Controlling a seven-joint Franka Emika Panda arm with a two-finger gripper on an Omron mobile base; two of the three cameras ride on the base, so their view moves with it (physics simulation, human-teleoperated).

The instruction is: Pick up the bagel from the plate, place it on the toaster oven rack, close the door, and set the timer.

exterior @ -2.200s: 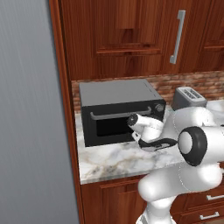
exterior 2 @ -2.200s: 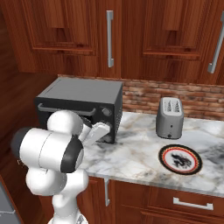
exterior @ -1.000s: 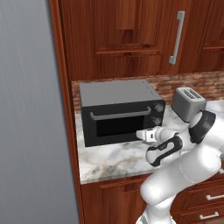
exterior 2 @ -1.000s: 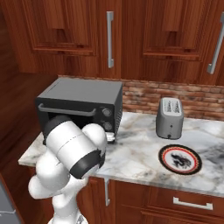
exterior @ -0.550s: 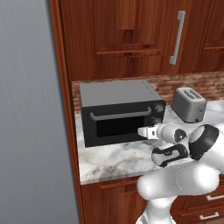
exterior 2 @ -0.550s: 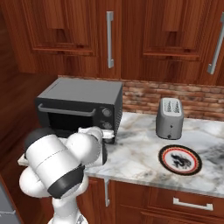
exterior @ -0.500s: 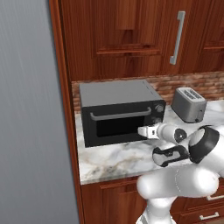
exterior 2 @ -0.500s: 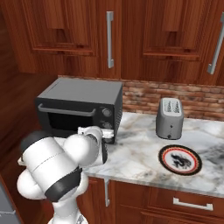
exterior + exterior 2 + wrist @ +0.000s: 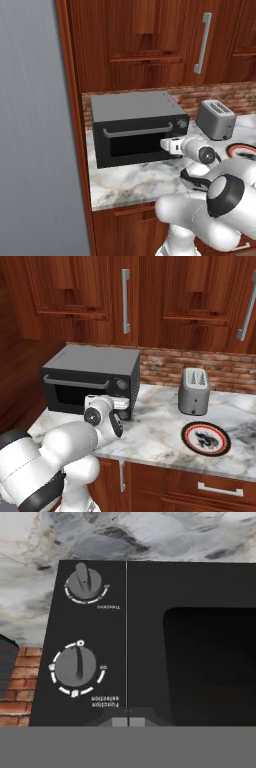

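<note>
The toaster oven (image 9: 135, 127) sits at the left end of the marble counter (image 9: 155, 431), close to the counter's left edge, with the brick backsplash (image 9: 200, 368) behind it and brown cabinets (image 9: 125, 296) overhead. In front of it a bare strip of counter runs to the front edge. To the right the surface is open as far as the silver toaster (image 9: 194, 391) by the wall and the plate (image 9: 205, 438) nearer the front edge — both well apart from the oven. The plate shows only its dark centre pattern; the bagel cannot be made out anywhere. The door (image 9: 136, 144) is shut and upright, its long silver handle (image 9: 137, 132) running level across the top. The gripper (image 9: 167, 145) is pinched fully shut on nothing, pointing at the oven's right control panel — in the hand view, rolled upside down, two knobs (image 9: 75, 666) face it.
</note>
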